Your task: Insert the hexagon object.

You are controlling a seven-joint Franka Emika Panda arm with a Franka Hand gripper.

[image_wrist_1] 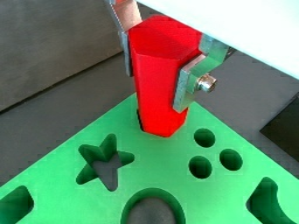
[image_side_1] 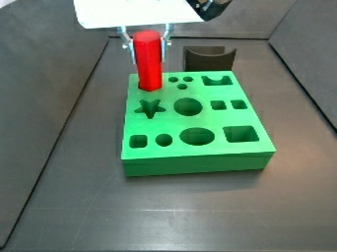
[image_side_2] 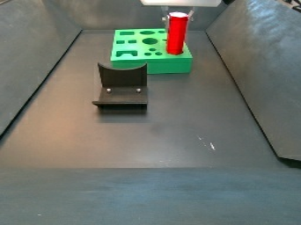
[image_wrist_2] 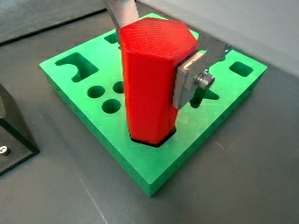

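The end effector (image_wrist_2: 158,57) is clamping the rigid, glossy, likely slippery hexagon object (image_wrist_2: 156,83) by opposite upper facets, holding it upright in the green block's (image_side_1: 198,148) ten-o'clock corner hole.

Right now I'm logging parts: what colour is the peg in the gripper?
Glossy red hexagon object, clearest in a wrist view.

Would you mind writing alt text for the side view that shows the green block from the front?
A gripper holds a tall red peg upright, its lower end in a hole at a back corner of a green block with star, round and square holes. The block sits on a dark floor, with a dark grey curved piece behind it.
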